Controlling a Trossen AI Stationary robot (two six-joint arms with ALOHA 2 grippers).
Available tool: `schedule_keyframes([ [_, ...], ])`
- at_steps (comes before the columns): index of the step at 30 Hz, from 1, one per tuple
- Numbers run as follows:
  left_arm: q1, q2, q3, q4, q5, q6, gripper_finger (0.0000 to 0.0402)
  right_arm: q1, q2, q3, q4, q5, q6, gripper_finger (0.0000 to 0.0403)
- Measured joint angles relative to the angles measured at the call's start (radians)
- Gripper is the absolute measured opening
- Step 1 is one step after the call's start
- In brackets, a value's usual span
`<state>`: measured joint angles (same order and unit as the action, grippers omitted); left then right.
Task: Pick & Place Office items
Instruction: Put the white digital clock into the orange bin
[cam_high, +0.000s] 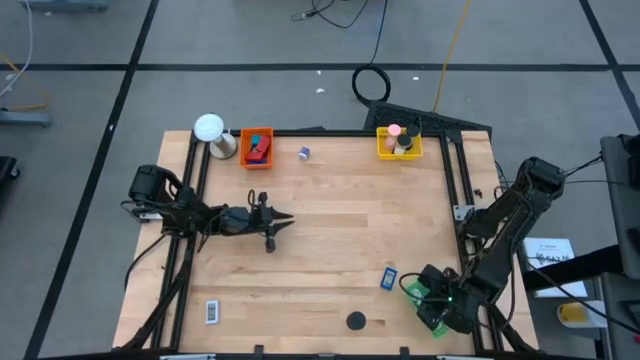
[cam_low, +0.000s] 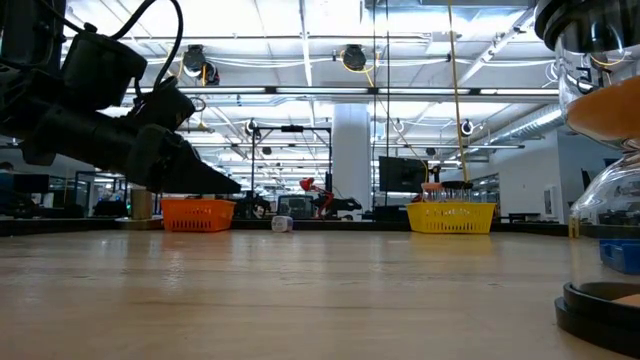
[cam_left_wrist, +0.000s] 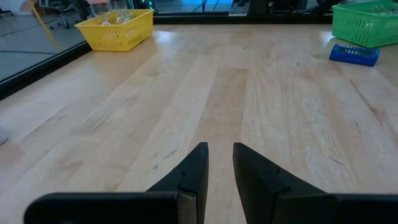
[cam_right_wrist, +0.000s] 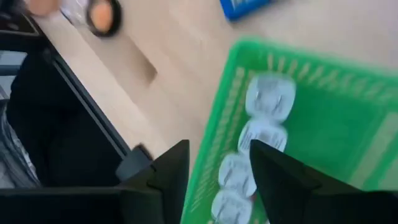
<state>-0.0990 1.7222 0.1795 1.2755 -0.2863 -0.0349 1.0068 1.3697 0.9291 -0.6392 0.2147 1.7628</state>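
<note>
Nearest the front edge of the table (cam_high: 330, 250): black round disc (cam_high: 356, 321) lying alone, and well to its left a black-and-white rectangle (cam_high: 212, 312) flat on the wood.

Front right corner: right gripper (cam_right_wrist: 217, 149) poised over the green tray (cam_right_wrist: 323, 118), fingers closing but still partly apart, nothing grasped; row of whitish pieces (cam_right_wrist: 268, 96) lying inside the tray beneath the gap. Blue rectangle (cam_high: 388, 278) on the bare wood just beside the tray.

Mid-table, left of centre: left gripper (cam_left_wrist: 219, 149) low over bare wood, fingers nearly together with only a narrow slit between them, holding nothing.

Far edge, left to right: white ball-topped object (cam_high: 209, 128); orange tray (cam_high: 257, 148) containing red and blue pieces; small roll (cam_high: 304, 152) lying loose near that tray; yellow tray (cam_high: 398, 142) holding a pink roll and dark pieces.
</note>
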Motion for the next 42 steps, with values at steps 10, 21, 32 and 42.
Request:
schedule_keyframes([
  [10,0.002,0.000,0.066,0.024,-0.006,-0.039,0.0076,-0.213,-0.074,0.000,-0.048,0.181,-0.515,0.0048],
  [21,-0.005,0.000,0.149,-0.141,-0.034,-0.056,0.0076,-0.581,-0.061,-0.213,0.617,0.255,-1.374,0.0008],
  [32,-0.029,-0.007,0.142,-0.147,-0.086,-0.053,0.0076,-0.865,-0.061,-0.435,1.181,0.150,-1.570,0.0003],
  [42,-0.172,-0.083,0.142,-0.193,-0.110,0.073,0.0007,-0.896,-0.061,-0.435,1.242,0.153,-1.584,0.0004],
])
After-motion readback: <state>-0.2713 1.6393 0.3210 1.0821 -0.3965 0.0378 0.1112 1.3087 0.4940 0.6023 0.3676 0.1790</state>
